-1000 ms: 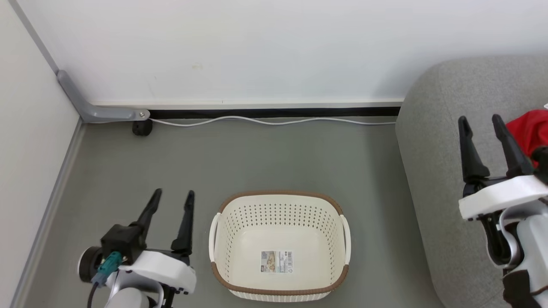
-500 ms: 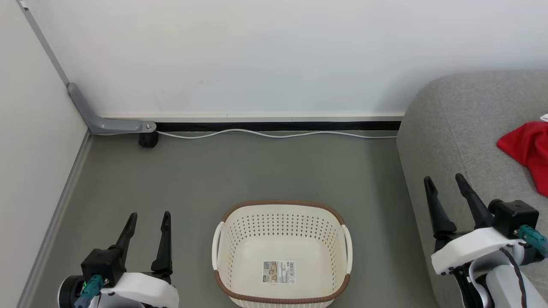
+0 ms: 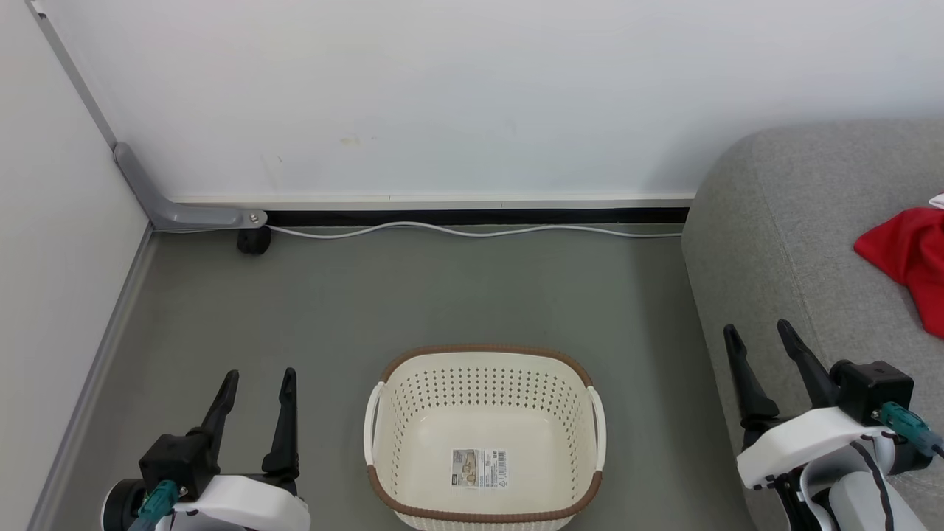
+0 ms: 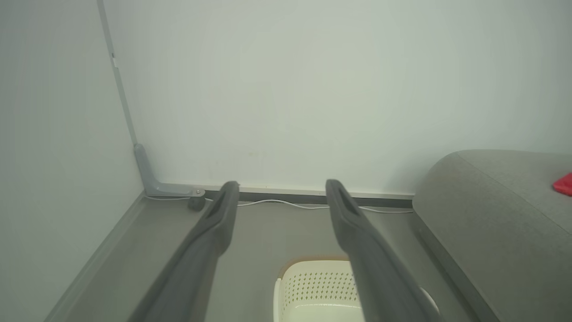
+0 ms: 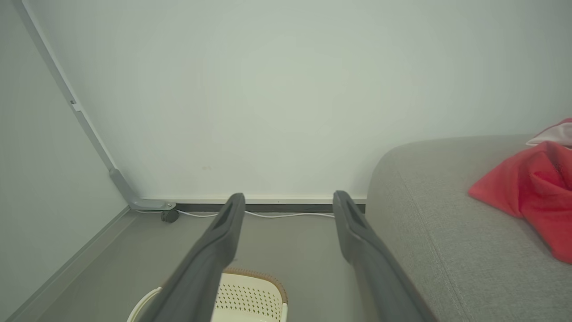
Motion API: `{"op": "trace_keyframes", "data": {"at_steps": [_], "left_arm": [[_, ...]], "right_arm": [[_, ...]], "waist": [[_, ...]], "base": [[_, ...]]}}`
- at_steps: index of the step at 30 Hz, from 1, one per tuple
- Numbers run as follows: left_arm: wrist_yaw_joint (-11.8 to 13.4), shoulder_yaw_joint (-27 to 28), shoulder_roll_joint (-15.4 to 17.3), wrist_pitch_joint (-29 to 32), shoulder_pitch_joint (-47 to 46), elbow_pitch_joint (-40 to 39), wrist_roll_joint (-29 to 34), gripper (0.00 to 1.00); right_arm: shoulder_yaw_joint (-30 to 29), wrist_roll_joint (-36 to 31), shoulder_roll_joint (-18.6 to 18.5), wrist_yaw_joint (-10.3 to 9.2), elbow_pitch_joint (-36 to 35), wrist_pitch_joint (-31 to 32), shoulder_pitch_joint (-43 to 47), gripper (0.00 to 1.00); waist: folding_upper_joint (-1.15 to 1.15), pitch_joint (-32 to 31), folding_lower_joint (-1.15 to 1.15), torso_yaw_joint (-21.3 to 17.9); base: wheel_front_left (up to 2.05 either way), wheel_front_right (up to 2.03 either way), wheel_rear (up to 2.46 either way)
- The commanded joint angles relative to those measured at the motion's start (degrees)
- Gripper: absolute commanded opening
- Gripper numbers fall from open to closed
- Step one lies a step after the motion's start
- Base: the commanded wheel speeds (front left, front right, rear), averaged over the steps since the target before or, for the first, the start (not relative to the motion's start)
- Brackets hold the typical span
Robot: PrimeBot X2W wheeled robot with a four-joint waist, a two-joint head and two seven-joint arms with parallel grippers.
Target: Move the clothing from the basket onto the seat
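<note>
The cream basket with its brown rim stands on the floor at the bottom centre, holding nothing but a barcode label. Red clothing lies on the grey seat at the right edge; it appears in the right wrist view too, clothing on the seat. My left gripper hovers open left of the basket, nothing between its fingers. My right gripper is open over the seat's front edge, well short of the clothing. A corner of the basket shows between the left fingers.
White walls meet in a corner at the left, with a grey bracket and a small black caster at its foot. A white cable runs along the dark baseboard. Bare grey floor surrounds the basket.
Over the second my right gripper drew back from beside the red clothing toward me, empty. The left gripper also moved a little, at the same height. The head camera tilted, shifting the whole picture.
</note>
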Motion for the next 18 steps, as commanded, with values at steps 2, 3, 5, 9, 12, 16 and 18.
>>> {"op": "trace_keyframes", "data": {"at_steps": [2,3,5,9,12,16,18], "left_arm": [[0.6,1.6,0.4,-0.3,-0.8,-1.7,-0.5,1.0],[0.6,1.5,0.4,-0.3,-0.7,-1.7,-0.5,1.0],[0.7,1.4,0.4,-0.3,-0.6,-1.6,-0.6,1.0],[0.6,1.1,0.4,-0.3,-0.7,-1.4,-0.9,1.0],[0.6,0.8,0.4,-0.3,-0.7,-1.4,-1.0,1.0],[0.4,0.7,0.4,-0.3,-0.7,-1.2,-1.4,1.0],[0.2,0.6,0.4,-0.3,-0.7,-1.0,-1.5,1.0]], "right_arm": [[0.5,-0.6,-0.1,0.08,-1.1,-0.4,-0.3,1.0],[0.5,-0.7,-0.1,0.08,-1.1,-0.4,-0.4,1.0],[0.4,-0.8,-0.1,0.08,-1.2,-0.4,-0.5,1.0],[0.1,-1.0,0.0,0.08,-1.4,-0.4,-0.5,1.0],[-0.1,-1.1,0.1,0.08,-1.4,-0.4,-0.4,1.0],[-0.1,-1.2,0.2,0.08,-1.3,-0.4,-0.4,1.0],[-0.3,-1.1,0.2,0.08,-1.4,-0.4,-0.7,1.0]], "waist": [[0.0,0.0,0.0,-0.1],[0.0,0.1,0.0,-0.1],[0.0,0.2,0.0,-0.2],[0.0,0.2,0.0,-0.3],[0.0,0.2,0.0,-0.4],[0.0,0.3,0.0,-0.6],[0.0,0.4,0.0,-0.8]], "base": [[0.0,0.0,0.0],[0.0,0.0,0.0],[0.0,0.0,0.0],[0.0,0.0,0.0],[0.0,0.0,0.0],[0.0,0.0,0.0],[0.0,0.0,0.0]]}}
